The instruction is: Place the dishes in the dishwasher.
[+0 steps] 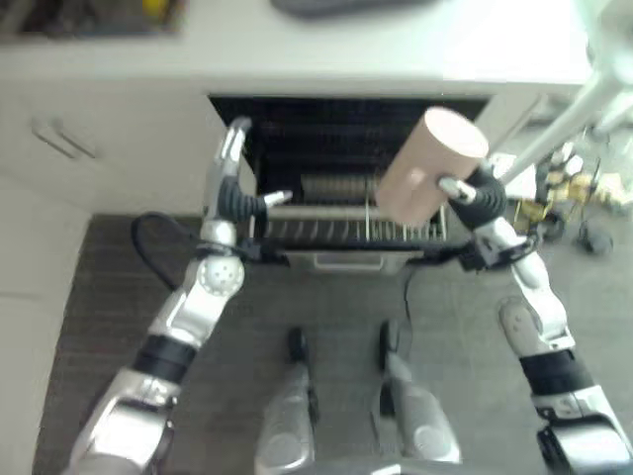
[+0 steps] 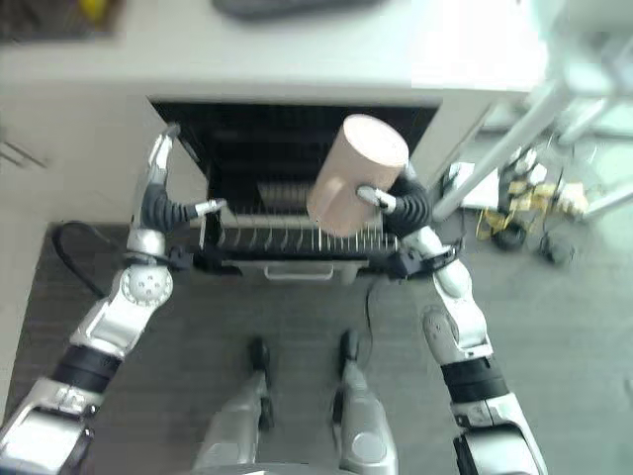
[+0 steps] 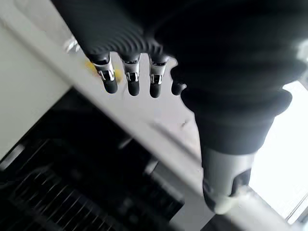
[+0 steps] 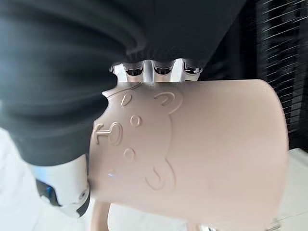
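A pale pink mug with a raised bear face hangs tilted above the right part of the pulled-out dishwasher rack. My right hand is shut on it, fingers curled under it and the thumb over its side; up close the mug shows its handle below. My left hand is raised at the rack's left front corner, fingers straight and holding nothing, thumb pointing toward the rack. The open dishwasher cavity is dark behind the rack.
A pale countertop runs above the dishwasher, with white cabinet fronts to its left. A white slanting pole and cluttered small items lie on the floor at the right. Dark wood-look flooring lies in front.
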You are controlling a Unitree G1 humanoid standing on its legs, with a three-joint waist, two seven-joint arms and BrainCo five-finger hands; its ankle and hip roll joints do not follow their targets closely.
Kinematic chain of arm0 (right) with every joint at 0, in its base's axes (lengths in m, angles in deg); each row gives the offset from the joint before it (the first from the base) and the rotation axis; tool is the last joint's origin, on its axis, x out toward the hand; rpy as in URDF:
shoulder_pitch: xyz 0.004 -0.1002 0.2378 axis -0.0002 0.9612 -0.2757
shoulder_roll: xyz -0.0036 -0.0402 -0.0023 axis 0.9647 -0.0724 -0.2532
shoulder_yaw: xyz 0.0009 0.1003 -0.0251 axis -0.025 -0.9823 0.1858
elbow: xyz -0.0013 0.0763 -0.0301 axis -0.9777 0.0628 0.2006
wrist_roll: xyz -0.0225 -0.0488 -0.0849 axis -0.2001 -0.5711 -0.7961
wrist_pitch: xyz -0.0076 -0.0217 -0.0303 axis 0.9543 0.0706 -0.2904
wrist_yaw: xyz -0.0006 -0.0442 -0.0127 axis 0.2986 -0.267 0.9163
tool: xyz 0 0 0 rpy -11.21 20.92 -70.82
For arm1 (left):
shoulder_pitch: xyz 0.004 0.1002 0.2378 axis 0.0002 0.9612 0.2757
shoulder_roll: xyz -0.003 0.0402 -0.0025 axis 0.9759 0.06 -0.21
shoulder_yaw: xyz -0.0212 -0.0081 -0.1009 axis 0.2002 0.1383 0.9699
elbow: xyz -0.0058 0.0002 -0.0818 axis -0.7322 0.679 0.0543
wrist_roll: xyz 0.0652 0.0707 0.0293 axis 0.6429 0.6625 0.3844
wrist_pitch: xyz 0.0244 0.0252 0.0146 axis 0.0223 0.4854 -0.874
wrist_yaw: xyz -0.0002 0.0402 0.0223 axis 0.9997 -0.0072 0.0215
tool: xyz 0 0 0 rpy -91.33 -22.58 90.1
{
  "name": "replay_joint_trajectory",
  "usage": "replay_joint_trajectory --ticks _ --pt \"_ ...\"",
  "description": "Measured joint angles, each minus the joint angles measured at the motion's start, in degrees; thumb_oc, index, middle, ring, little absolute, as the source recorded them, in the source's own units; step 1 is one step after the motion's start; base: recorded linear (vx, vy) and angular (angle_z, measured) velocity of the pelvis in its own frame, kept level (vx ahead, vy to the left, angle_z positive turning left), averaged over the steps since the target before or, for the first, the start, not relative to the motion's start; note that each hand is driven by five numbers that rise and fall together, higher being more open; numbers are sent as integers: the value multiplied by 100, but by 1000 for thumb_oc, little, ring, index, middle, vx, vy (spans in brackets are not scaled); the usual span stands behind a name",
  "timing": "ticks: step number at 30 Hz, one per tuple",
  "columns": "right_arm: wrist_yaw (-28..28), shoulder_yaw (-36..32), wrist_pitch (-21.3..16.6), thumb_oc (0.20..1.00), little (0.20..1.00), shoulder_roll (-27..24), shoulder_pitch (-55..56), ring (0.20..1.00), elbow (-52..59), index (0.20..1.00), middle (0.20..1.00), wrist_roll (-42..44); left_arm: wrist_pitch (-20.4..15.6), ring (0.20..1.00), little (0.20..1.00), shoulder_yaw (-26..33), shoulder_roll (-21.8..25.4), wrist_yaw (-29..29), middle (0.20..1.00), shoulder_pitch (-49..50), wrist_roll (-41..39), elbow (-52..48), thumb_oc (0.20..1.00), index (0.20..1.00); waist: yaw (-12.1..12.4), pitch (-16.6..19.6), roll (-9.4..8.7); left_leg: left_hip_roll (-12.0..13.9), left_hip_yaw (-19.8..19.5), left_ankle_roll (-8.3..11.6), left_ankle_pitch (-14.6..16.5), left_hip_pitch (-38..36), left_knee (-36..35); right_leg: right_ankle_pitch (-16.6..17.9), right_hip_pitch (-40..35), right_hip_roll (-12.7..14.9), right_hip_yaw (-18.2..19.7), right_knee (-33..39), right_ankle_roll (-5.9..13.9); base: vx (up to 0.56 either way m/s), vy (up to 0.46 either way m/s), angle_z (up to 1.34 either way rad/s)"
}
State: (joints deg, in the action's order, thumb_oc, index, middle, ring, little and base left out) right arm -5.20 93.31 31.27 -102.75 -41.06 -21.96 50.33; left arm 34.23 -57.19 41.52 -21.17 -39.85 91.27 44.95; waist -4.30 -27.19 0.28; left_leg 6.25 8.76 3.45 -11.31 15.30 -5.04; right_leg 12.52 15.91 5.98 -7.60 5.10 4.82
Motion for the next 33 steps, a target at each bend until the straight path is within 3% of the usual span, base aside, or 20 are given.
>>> replay_joint_trajectory --ticks 3,8,12,17,20,21,33 --pt "-125 119 34 200 200 -206 -133 200 -7 200 200 -11 314 1000 1000 -353 19 231 1000 -109 -33 153 1000 1000 -24 -396 155 -7 114 1 4 114 -1 41 180 -7 106 -1 5 -71 83 -18" --pt "-153 217 33 200 200 -210 -244 200 7 200 200 -44 595 1000 1000 -419 48 631 1000 -378 -214 268 1000 1000 -8 -398 161 -3 133 -18 51 93 2 42 179 -42 125 -3 -64 -42 61 -4" --pt "-154 208 32 200 200 -294 -364 200 12 200 200 -50 978 1000 1000 -581 350 1131 1000 -572 -270 414 1000 1000 5 -396 165 -5 124 -15 56 43 2 33 119 -34 111 -3 -58 -36 35 2" --pt "-112 189 34 200 200 -614 -416 200 14 200 200 -37 2077 1000 1000 -1105 705 2518 1000 -836 -190 603 1000 1000 -16 -382 200 -21 117 31 81 40 -3 -19 112 15 122 1 3 -23 40 2" --pt "-110 192 35 200 200 -758 -380 200 23 200 200 15 2870 1000 1000 -1249 853 3824 1000 -830 60 549 1000 1000 -123 -373 300 -64 140 10 94 42 -6 -27 136 54 175 28 -10 -13 37 -4" --pt "-107 192 35 200 200 -765 -375 200 23 200 200 16 2983 1000 1000 -1258 832 4033 1000 -727 113 543 1000 1000 -142 -370 333 -64 145 21 87 42 -3 -6 140 50 188 26 21 -5 22 -6" --pt "-79 154 35 200 200 -931 -492 200 13 200 200 63 3608 1000 1000 -1356 623 5954 1000 -944 1138 492 1000 1000 -183 -344 419 -88 149 18 147 -56 -1 8 46 49 191 0 -7 0 0 0"
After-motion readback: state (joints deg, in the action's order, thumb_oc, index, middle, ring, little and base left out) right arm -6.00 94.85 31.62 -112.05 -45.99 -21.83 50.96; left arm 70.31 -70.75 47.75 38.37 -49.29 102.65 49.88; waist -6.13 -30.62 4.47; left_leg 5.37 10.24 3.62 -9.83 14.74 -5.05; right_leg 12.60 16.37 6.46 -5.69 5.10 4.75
